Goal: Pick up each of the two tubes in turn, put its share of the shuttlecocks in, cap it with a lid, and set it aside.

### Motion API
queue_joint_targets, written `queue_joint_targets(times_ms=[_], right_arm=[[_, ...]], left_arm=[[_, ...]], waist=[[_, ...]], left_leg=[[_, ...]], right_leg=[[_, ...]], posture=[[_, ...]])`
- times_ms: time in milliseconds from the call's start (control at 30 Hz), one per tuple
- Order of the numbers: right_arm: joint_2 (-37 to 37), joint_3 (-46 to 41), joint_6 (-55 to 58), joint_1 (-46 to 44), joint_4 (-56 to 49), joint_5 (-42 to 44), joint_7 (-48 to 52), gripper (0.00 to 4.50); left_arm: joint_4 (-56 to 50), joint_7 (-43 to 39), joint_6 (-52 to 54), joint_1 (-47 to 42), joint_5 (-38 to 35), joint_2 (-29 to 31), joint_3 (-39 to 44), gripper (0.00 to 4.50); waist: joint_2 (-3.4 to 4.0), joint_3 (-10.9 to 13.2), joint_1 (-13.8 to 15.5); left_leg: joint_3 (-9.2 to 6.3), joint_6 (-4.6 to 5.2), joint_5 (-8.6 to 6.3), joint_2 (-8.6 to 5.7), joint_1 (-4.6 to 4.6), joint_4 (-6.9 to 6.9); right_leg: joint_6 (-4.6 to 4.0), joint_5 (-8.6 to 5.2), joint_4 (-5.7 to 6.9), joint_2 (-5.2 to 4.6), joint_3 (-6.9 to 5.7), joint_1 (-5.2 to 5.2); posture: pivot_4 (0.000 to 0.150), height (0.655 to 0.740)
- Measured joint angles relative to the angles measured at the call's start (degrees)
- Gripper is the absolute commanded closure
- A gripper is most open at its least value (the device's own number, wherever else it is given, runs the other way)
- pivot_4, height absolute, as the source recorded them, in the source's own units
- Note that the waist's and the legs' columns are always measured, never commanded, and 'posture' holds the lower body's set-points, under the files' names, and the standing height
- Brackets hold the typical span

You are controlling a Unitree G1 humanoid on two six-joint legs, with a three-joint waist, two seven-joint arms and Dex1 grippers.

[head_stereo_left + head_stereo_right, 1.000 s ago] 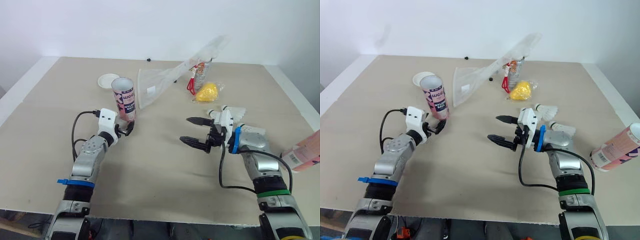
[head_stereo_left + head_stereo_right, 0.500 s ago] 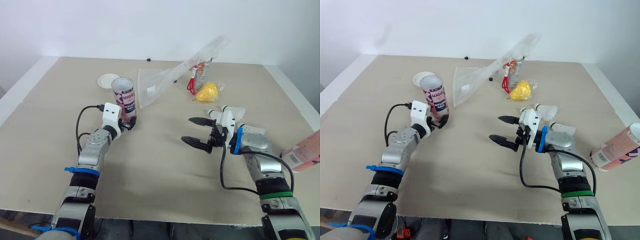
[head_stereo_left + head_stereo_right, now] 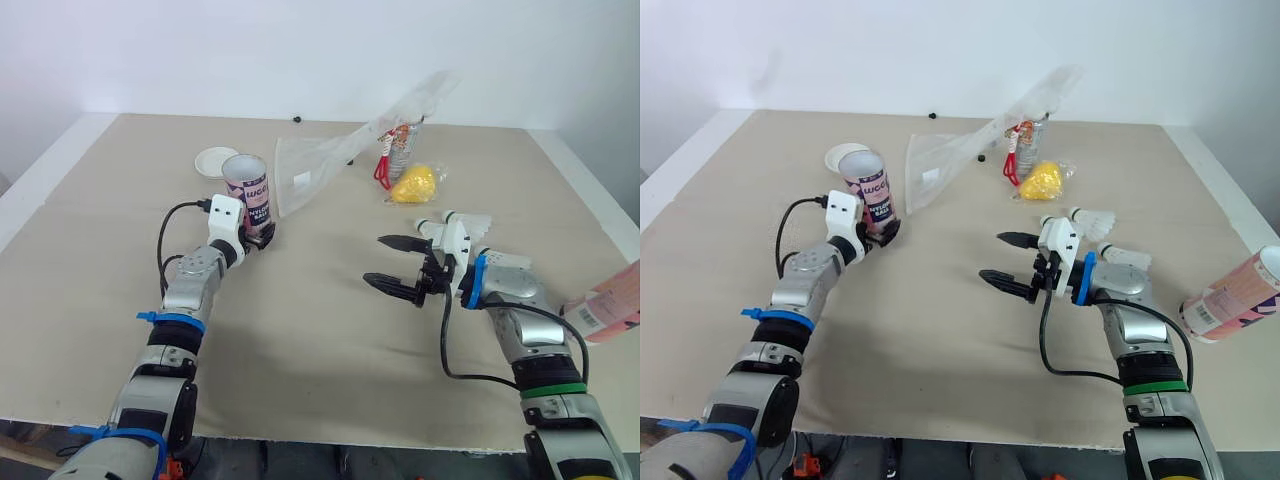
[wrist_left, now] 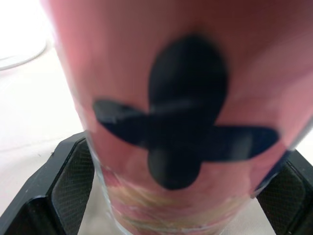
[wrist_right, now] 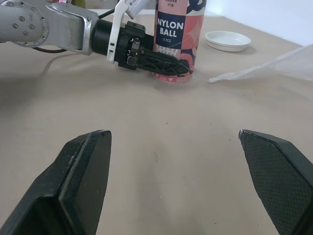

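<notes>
Both arms outstretched; left claw (image 3: pixel 263 236) straddles tube (image 3: pixel 248 195), right claw (image 3: pixel 373 260) gapes.

We find one upright tube (image 3: pixel 608 303), at the right edge of the worktop (image 3: pixel 300 330), cut off by the frame. The other tube (image 4: pixel 181 98) is blurred, its top cropped. A black speck (image 3: pixel 297 119) at the far edge is too small to identify.

The left tube (image 3: pixel 248 195) wears a smooth, glossy printed skin; the lid (image 3: pixel 216 161) is smooth white plastic. The bench (image 3: pixel 300 330) is matt beige. The bag (image 3: pixel 322 163) is shiny clear film. The right gripper (image 5: pixel 173 133) has matt black, mesh-textured plastic pads (image 5: pixel 85 181).
</notes>
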Motion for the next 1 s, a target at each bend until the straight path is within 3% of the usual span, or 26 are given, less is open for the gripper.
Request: queue_joint_targets(times_ms=[367,433,1000], right_arm=[[-0.12,0.00,0.23,0.40,-1.31,-0.23,-0.06,0.04],[-0.16,0.00,0.29,0.63,-1.60,-0.28,-0.09,0.00],[-0.16,-0.02,1.28,2.27,-2.66,-0.37,-1.23,0.00]], left_arm=[[7.35,-2.73,-4.94,-3.22,0.70,0.23,0.57,0.00],[8.34,-3.45,-6.21,-3.53,1.32,0.42,0.47,0.55],[9.77,-5.58,-8.48,-3.70,2.34,1.76,0.34,0.59]], waist=[[0.00,0.00,0.01],[0.00,0.00,0.01],[0.00,0.00,0.01]], left_leg=[[-0.01,0.00,0.00,-0.01,-0.02,0.00],[-0.01,0.00,0.00,-0.01,-0.02,0.00],[-0.02,0.00,0.00,-0.01,-0.04,0.00]], right_leg=[[0.00,0.00,0.00,0.00,0.00,-0.01],[0.01,0.00,0.00,0.00,-0.01,-0.01],[0.01,-0.01,0.00,0.00,0.00,-0.01]], posture=[[0.150,0.7400],[0.150,0.7400],[0.150,0.7400]])
